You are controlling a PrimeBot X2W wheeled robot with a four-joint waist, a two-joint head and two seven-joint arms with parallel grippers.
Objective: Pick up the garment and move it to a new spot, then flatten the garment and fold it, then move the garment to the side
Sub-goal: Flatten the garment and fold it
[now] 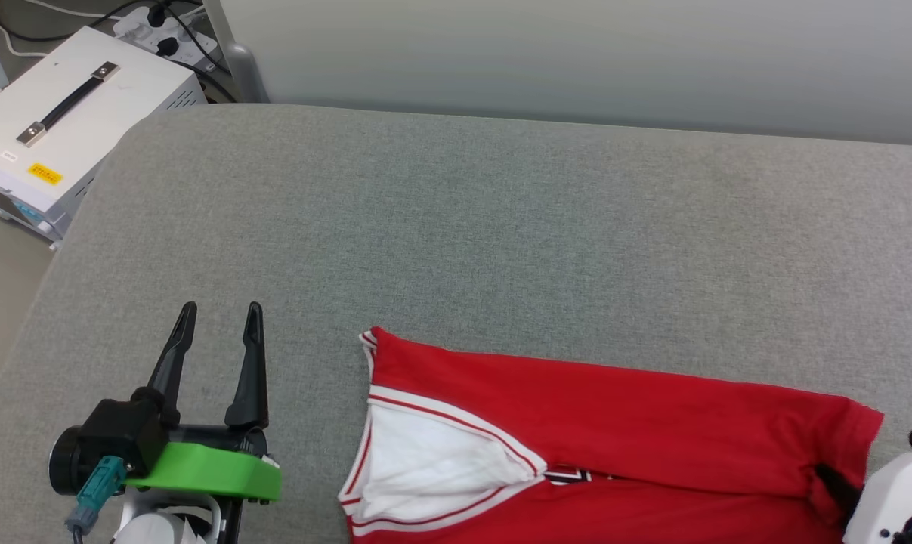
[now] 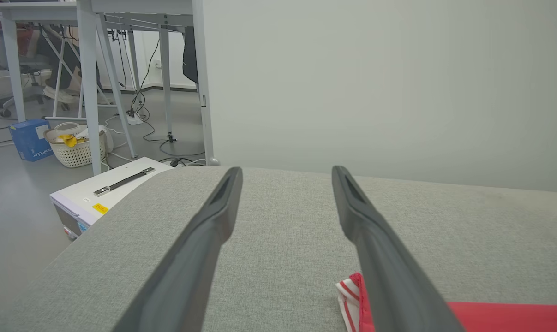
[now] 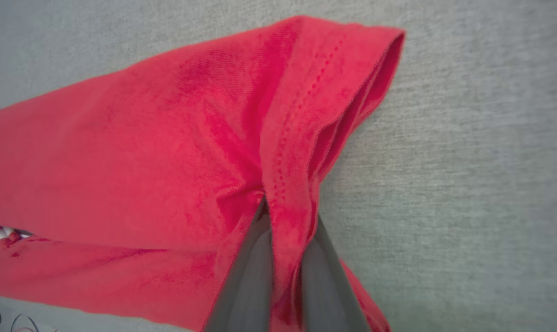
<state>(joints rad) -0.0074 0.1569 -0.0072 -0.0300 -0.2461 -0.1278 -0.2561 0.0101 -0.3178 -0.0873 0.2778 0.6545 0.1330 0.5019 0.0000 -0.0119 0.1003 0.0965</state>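
Where the right gripper (image 3: 289, 213) bites: two smooth, dark, tapered fingers are pressed together on a pinched ridge of the garment (image 3: 144, 138) near its stitched hem, at the bottom centre of the right wrist frame.
garment: soft red knit, lying along the bottom of the head frame from centre to lower right; beyond the pinch the hem fold gapes open like a short tube.
white part: rumpled, roughly triangular, edged with red-and-white striped trim, at the bottom centre of the head frame.
print (image 1: 569, 476): a sliver of black with white outline peeps from the fold; unreadable.
left gripper (image 1: 221, 310): lower left of the head frame, long matte black fingers spread wide with nothing between them, rising from a glossy green mount (image 1: 214, 472); well left of the garment.
surface (image 1: 501, 227): grey woven cloth, padded, with a rounded corner at the upper left.
white box (image 1: 123, 83): smooth, hard-sided, flat-topped, with a black strap handle (image 1: 66, 106) and a yellow label (image 1: 44, 174), at the upper left.
wall (image 1: 576, 53): plain, pale, matte, across the top.
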